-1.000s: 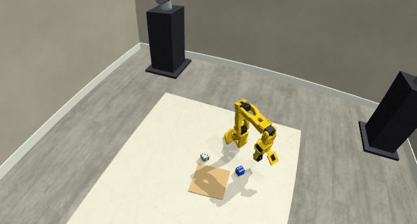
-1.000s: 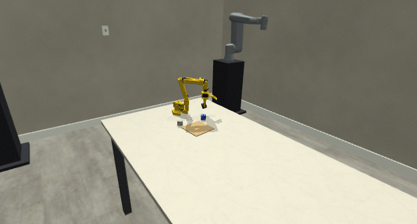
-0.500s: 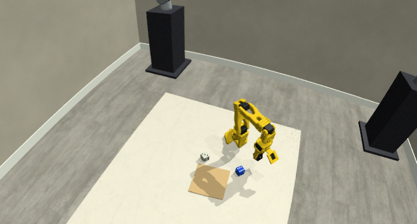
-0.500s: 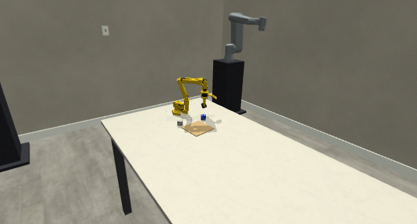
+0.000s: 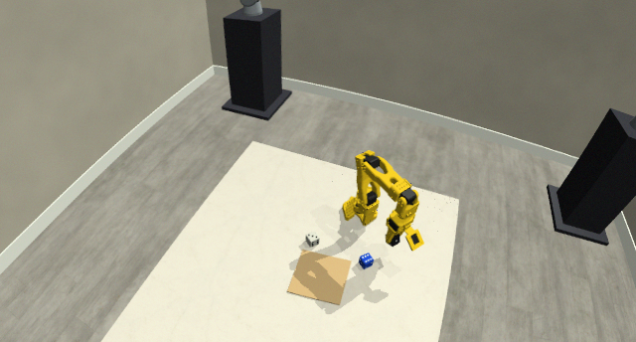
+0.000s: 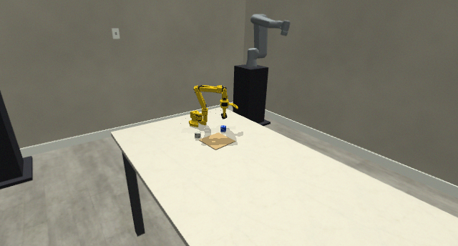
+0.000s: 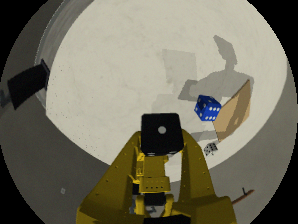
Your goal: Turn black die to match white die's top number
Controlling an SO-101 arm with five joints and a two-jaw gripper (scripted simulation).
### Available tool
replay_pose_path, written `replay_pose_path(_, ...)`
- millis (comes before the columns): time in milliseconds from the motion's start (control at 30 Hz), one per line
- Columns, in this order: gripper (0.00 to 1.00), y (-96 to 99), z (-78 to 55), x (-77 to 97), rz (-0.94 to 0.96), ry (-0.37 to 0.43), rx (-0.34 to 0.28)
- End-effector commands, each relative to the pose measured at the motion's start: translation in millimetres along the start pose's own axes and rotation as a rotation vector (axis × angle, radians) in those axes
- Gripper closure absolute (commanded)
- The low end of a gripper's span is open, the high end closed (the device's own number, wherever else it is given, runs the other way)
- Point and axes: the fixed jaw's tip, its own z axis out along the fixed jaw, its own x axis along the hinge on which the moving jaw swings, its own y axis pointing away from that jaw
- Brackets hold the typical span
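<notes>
The gripper [image 5: 403, 241] hangs well above the table [image 5: 238, 223], clamped on the black die [image 7: 160, 133]; in the wrist view the die sits between the jaws, one pip showing on the face turned to the camera; below the gripper and a little toward the mat [image 5: 319, 277] stands the blue die [image 5: 366, 260], just beside the mat's edge; the white die [image 5: 312, 240] rests farther off, near the mat's far corner, apart from it.
</notes>
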Motion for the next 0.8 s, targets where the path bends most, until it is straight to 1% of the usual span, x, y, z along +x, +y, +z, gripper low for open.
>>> replay_pose_path(0, 1.0, -8.4, -9.7, -9.2, 0.041, -0.12, -0.004)
replay_pose_path(200, 1.0, -35.9, -10.2, -10.2, 0.163, -0.255, 0.023)
replay_pose_path(267, 1.0, -35.9, -10.2, -10.2, 0.163, -0.255, 0.023)
replay_pose_path(400, 1.0, -55.6, -10.4, -8.3, 0.249, -0.347, 0.059)
replay_pose_path(500, 1.0, -67.1, -10.4, -6.3, 0.298, -0.4, 0.086)
replay_pose_path(633, 1.0, -75.5, -10.3, -4.3, 0.334, -0.438, 0.11)
replay_pose_path(767, 1.0, -77.1, -10.3, -3.9, 0.341, -0.445, 0.115)
